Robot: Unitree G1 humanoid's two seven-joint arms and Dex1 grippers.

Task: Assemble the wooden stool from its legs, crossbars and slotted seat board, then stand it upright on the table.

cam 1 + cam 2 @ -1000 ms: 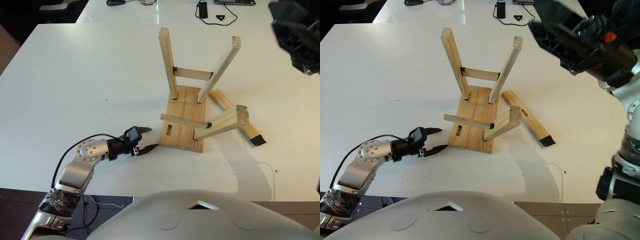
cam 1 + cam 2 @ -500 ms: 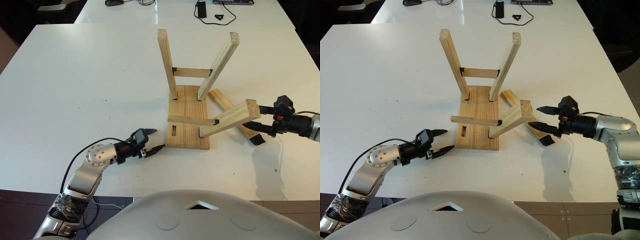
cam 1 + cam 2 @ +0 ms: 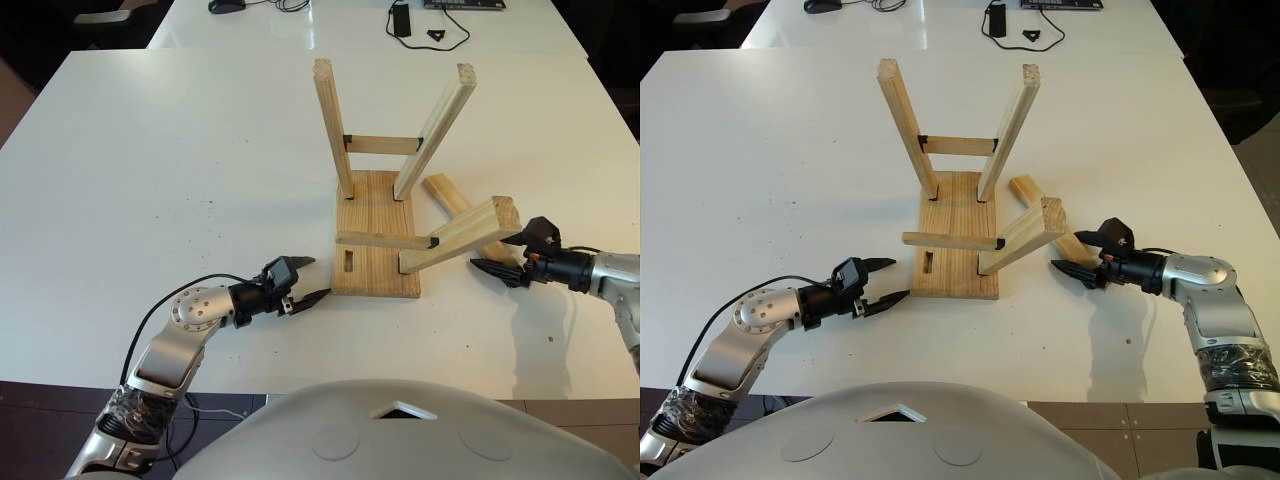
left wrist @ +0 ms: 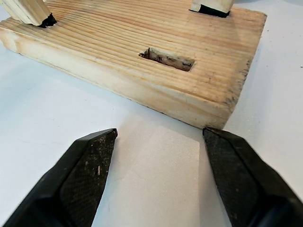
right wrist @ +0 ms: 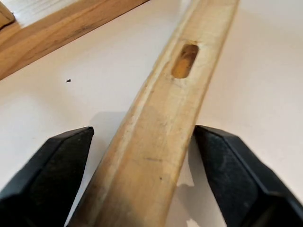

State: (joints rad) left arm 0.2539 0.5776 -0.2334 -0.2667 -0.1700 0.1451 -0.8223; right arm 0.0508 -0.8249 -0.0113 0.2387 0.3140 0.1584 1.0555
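Right gripper (image 3: 1065, 250) straddles the loose leg (image 5: 165, 118) lying on the table (image 3: 150, 150) beside the seat board (image 3: 375, 240), spread wide, not yet clamped. It's stiff, light-looking wood, prob. best pinched across its narrow sides. Left gripper (image 4: 159, 137) sits spread, empty, just short of the board's free slot (image 4: 166, 59).

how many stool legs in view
4. Two upright legs stand at the seat board's far end, a tilted leg leans at its near end, and a loose leg lies on the table between the open fingers of the right gripper.
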